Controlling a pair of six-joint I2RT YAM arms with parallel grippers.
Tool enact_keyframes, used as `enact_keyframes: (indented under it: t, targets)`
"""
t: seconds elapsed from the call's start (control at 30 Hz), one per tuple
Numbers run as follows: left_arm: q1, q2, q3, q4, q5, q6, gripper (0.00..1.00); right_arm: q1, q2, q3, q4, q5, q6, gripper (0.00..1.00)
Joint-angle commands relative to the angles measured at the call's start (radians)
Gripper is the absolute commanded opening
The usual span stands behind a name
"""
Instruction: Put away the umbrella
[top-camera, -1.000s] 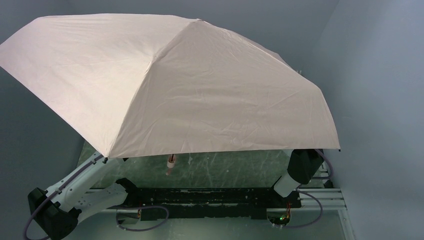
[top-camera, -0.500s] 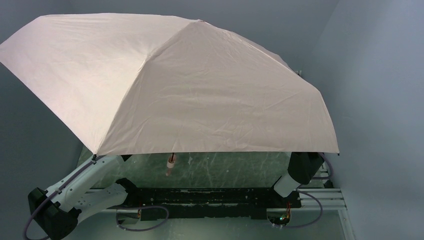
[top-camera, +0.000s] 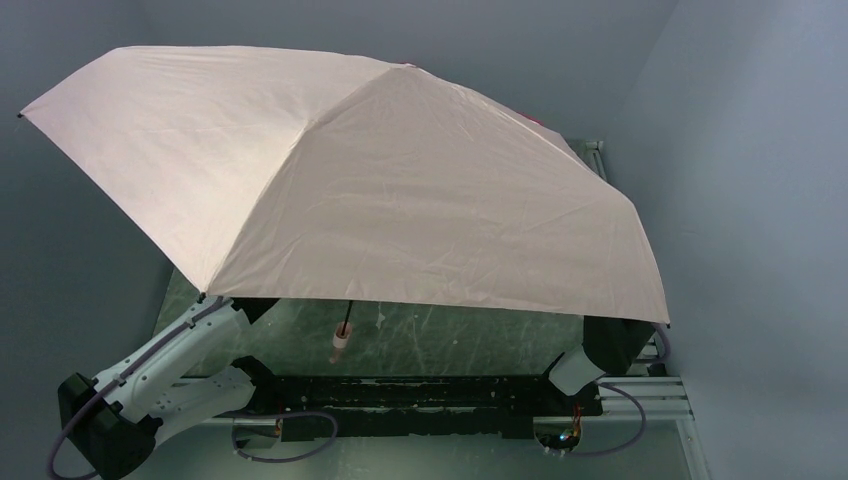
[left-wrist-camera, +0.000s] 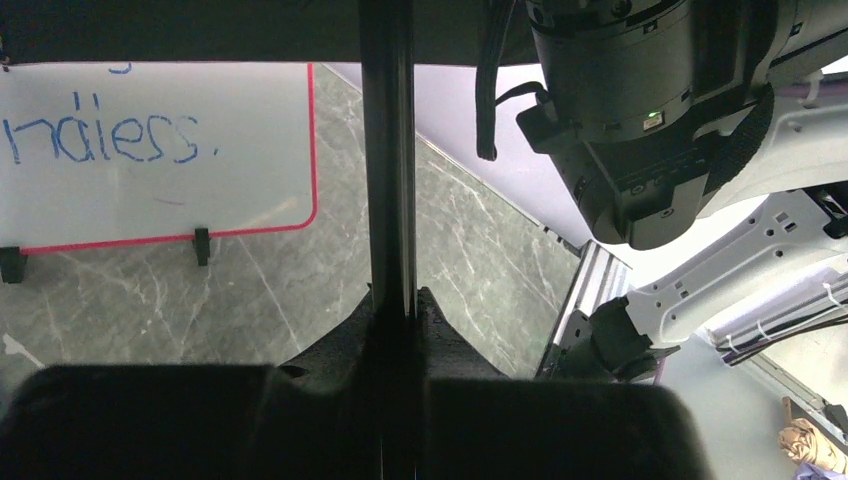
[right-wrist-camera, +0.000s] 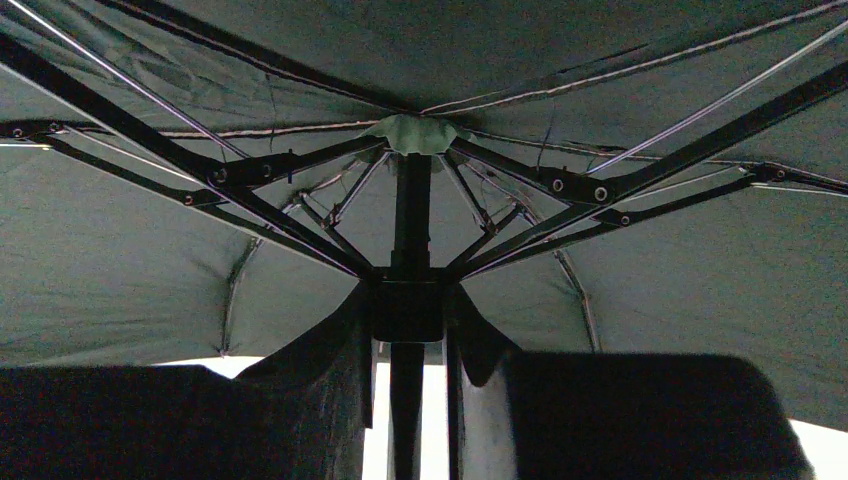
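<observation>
The pale pink umbrella (top-camera: 380, 190) is open, and its canopy hides both grippers in the top view. Its small pink handle (top-camera: 340, 343) hangs below the canopy over the table. In the left wrist view my left gripper (left-wrist-camera: 398, 296) is shut on the slim black shaft (left-wrist-camera: 390, 170). In the right wrist view my right gripper (right-wrist-camera: 408, 293) is shut on the black runner block (right-wrist-camera: 408, 312) just under the hub, where the black ribs (right-wrist-camera: 280, 165) fan out beneath the canopy (right-wrist-camera: 120, 260).
A red-framed whiteboard (left-wrist-camera: 150, 150) with blue writing stands at the back of the dark marble table (left-wrist-camera: 250, 290). The right arm (left-wrist-camera: 640, 120) hangs close beside the shaft. An aluminium rail (left-wrist-camera: 590, 290) runs along the table's right edge. Grey walls close in around the canopy.
The canopy has dropped and tilted. Its left edge has pulled in and down, and the handle now hangs lower over the table.
</observation>
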Motion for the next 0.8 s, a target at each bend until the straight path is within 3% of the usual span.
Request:
enact_keyframes:
  t: [0.0,0.13,0.5,0.77]
  targets:
    - [0.005,-0.016,0.034,0.157,-0.013,0.030,0.05,0.042,-0.024,-0.028,-0.052,-0.053,-0.014,0.00]
    - [0.005,-0.016,0.031,0.167,0.007,0.033,0.05,0.039,-0.037,-0.009,-0.030,-0.041,-0.019,0.03]
    - [0.005,-0.011,0.031,0.174,0.033,0.038,0.05,0.034,-0.033,0.098,-0.030,-0.026,-0.066,0.42]
    - [0.005,-0.008,0.034,0.168,0.043,0.044,0.05,0.033,-0.034,0.106,-0.037,-0.015,-0.076,0.53]
